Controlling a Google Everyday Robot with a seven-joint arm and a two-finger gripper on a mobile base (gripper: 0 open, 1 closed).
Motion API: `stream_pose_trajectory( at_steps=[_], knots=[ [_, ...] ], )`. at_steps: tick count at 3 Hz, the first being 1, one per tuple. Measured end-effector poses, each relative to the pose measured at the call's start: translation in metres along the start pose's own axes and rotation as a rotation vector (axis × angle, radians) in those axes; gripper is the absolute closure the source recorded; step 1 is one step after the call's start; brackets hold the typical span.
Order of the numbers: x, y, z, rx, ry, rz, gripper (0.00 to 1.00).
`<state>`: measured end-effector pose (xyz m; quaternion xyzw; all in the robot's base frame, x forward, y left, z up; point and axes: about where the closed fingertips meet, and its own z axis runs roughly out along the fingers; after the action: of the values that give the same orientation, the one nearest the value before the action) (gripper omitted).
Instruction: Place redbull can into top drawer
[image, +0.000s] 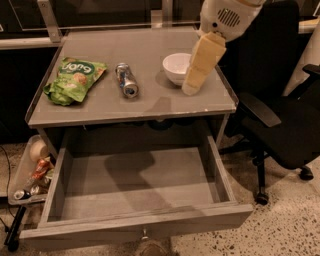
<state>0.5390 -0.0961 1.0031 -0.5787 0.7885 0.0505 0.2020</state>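
The redbull can (127, 80) lies on its side on the grey table (150, 107), between a green snack bag and a white bowl. The top drawer (135, 182) is pulled out wide below the table top and holds nothing. My gripper (192, 85) hangs from the arm at the upper right, above the table's right part, just in front of the bowl and well right of the can. It holds nothing that I can see.
A green snack bag (74, 79) lies at the table's left. A white bowl (177, 68) stands right of the can. A side tray (31, 172) of clutter sits low at the left. A black office chair (280, 120) stands at the right.
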Motion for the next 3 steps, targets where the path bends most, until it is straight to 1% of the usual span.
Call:
stream_pose_trajectory(
  at_steps=[1, 2, 3],
  knots=[
    [-0.047, -0.022, 0.013, -0.014, -0.058, -0.009, 0.00],
    [-0.047, -0.022, 0.013, -0.014, -0.058, -0.009, 0.00],
    [-0.072, -0.032, 0.026, -0.040, -0.121, 0.011, 0.00]
  ],
)
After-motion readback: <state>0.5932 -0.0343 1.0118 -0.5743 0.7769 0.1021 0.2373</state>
